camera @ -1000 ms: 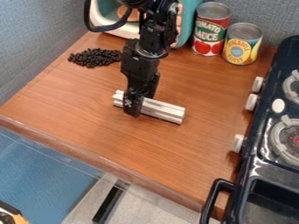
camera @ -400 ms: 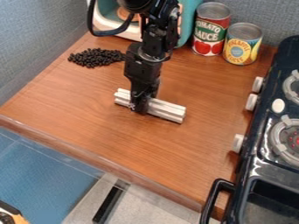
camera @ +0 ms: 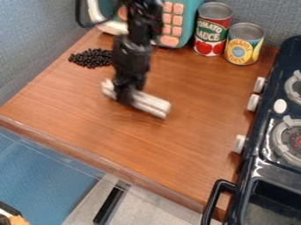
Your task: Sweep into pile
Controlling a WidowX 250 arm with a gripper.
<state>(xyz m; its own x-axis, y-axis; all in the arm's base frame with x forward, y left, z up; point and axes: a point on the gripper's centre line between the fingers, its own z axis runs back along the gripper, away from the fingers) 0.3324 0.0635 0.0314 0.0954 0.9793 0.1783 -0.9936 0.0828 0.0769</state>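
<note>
Above the counter (camera: pixel 176 145), the black arm (camera: pixel 131 55) has shifted toward the heap of dark beans (camera: pixel 89 58), bringing the pale ridged bar (camera: pixel 153 103) nearer to it. The heap itself looks unchanged, so this reads as positioning for a sweep, with the gathering yet to be done. The arm comes down from the top edge, just beside the heap's right side in view, its lower part pointing steeply downward. Its hand (camera: pixel 124 97) is closed on the bar, nearer the camera than the heap. The bar lies crosswise, apart from the beans; whether it touches the counter, I cannot tell.
</note>
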